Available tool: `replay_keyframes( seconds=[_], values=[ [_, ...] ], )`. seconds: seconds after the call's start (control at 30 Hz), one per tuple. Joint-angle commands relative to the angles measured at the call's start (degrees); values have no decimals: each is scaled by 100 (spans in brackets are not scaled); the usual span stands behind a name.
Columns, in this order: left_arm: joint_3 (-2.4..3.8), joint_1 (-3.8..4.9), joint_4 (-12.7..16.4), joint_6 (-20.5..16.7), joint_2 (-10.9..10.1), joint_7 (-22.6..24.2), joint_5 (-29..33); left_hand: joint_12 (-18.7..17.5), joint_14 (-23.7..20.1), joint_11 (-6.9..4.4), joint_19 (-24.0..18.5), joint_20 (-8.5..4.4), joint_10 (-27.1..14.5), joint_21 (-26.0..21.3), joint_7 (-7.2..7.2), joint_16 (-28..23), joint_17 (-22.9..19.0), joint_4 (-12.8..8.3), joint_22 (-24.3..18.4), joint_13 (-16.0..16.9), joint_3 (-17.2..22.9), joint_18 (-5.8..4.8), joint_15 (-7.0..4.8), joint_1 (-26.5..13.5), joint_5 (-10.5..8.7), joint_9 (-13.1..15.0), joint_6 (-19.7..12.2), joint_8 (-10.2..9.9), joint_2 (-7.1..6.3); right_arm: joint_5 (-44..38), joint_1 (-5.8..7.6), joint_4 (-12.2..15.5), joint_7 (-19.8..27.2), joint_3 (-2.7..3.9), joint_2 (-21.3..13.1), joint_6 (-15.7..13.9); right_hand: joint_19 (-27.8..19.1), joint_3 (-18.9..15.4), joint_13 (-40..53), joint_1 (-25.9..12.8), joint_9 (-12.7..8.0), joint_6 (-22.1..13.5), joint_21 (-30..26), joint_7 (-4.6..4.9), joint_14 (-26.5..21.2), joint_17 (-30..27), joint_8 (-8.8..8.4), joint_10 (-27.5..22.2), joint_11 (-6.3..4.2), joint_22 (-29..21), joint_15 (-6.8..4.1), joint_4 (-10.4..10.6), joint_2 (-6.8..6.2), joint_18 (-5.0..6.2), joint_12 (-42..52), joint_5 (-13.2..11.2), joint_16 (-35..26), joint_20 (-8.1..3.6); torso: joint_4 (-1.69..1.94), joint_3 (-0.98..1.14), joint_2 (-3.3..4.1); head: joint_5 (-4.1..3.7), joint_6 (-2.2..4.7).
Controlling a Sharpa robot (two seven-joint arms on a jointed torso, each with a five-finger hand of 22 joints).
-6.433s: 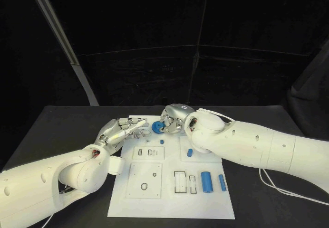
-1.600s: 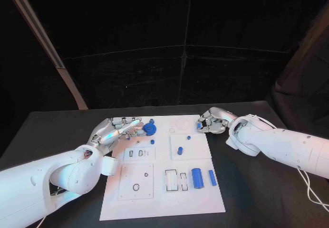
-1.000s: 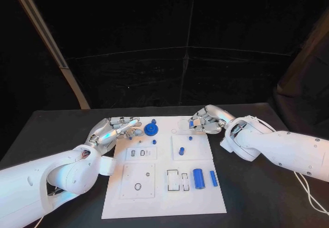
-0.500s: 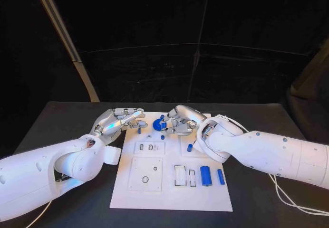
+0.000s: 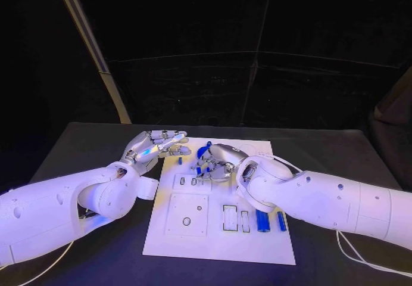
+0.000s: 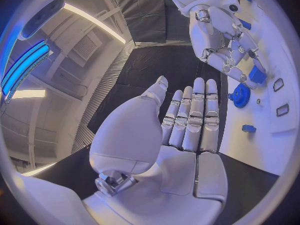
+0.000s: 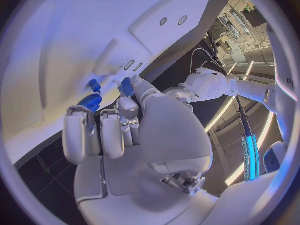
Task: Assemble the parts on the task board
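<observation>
Right hand [image 5: 217, 162] hides gear [image 6: 240, 95] (partly).

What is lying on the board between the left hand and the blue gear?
In the left wrist view, a small blue peg lies on the board between the left hand and the gear.

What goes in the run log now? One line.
left hand: open, flat | right hand: holds small blue part by blue gear | task board

Task board [image 5: 215, 238]: white. Table [image 5: 77, 155]: black. Gear [image 6: 239, 95], cylinder [image 5: 262, 220], small peg [image 6: 248, 128]: blue. Left hand [image 5: 159, 146], right hand [image 5: 219, 159]: silver; arms white.
</observation>
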Motion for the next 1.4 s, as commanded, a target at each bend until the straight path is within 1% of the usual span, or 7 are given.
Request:
replay_keyframes(
  seconds=[0.03, 0.33, 0.6, 0.83, 0.9, 1.2, 1.4],
  values=[
    [6, 11, 1, 37, 13, 85, 13, -36, 37, 6, 27, 4, 46, -34, -8, -27, 5, -39, -5, -4, 7, 37, 1, -13, 33, -2, 42, -21, 60, -269, -24, -9, -216, -3, 38, 235, -2, 36, -8, -48, 11, 18, 30, 1, 359, 233, -6, 30, 10, 265, -36, 0, 17, -31, 2, 19, -14, -31, -11, 8, 4, -4, -13],
    [6, 11, -26, 33, 13, 79, 13, -36, 37, 6, 27, 4, 46, -34, -8, -27, 5, -39, -5, -4, 7, 37, 1, -13, 33, -2, 42, -21, 60, -333, -76, 1, -279, -8, 35, 347, -3, 40, -10, -56, 10, 16, 28, 3, 360, 234, -10, 27, 12, 263, -35, -1, 11, -31, -2, 29, -14, -30, 3, 2, -1, -21, -44],
    [6, 11, -26, 36, 17, 73, 13, -36, 37, 6, 27, 4, 46, -34, -8, -27, 5, -39, -5, -4, 7, 37, 1, -13, 33, -2, 42, -21, 60, -391, -85, 22, -342, -9, 28, 536, -4, 45, -19, -103, 12, 19, 27, 7, 359, 234, -20, 17, 16, 261, -31, -1, -28, -30, -16, 39, -16, -27, -3, 2, -2, -19, -53],
    [6, 11, -23, 40, 22, 69, 13, -36, 37, 6, 27, 4, 46, -34, -8, -27, 5, -39, -5, -4, 7, 37, 1, -13, 33, -2, 42, -21, 60, -491, -88, -10, -432, -11, 57, 618, -15, 44, -89, -186, 5, -24, 19, 25, 359, 232, -61, -38, 30, 245, -21, 6, -96, -27, -99, 12, -20, -19, 0, 6, 2, -26, -66],
    [6, 11, -24, 41, 22, 67, 13, -36, 37, 6, 27, 4, 46, -34, -8, -27, 5, -39, -5, -4, 7, 37, 1, -13, 33, -2, 42, -21, 60, -528, -91, -16, -466, -11, 64, 623, -20, 43, -122, -213, 3, -51, 16, 34, 357, 227, -82, -64, 38, 240, -15, 9, -120, -26, -137, -1, -25, -15, -1, 2, 1, -27, -73],
    [5, 11, -34, 45, 29, 56, 13, -36, 37, 6, 27, 4, 46, -34, -8, -27, 5, -39, -5, -4, 7, 37, 1, -13, 33, -2, 42, -21, 60, -708, -101, 14, -630, -13, 55, 754, -58, 27, -404, -342, -3, -242, -12, 95, 347, 195, -201, -272, 91, 186, 27, 21, -263, -15, -458, -16, -52, 21, 0, 1, -3, -46, -79],
    [5, 11, -42, 49, 36, 51, 13, -36, 37, 6, 27, 4, 46, -34, -8, -27, 5, -39, -5, -4, 7, 37, 1, -13, 33, -2, 42, -21, 60, -760, -103, 47, -672, -14, 30, 772, -65, 21, -442, -367, -2, -271, -17, 104, 343, 183, -217, -301, 99, 175, 36, 21, -299, -12, -500, -7, -62, 30, 5, 3, -2, -46, -84]
  ],
)
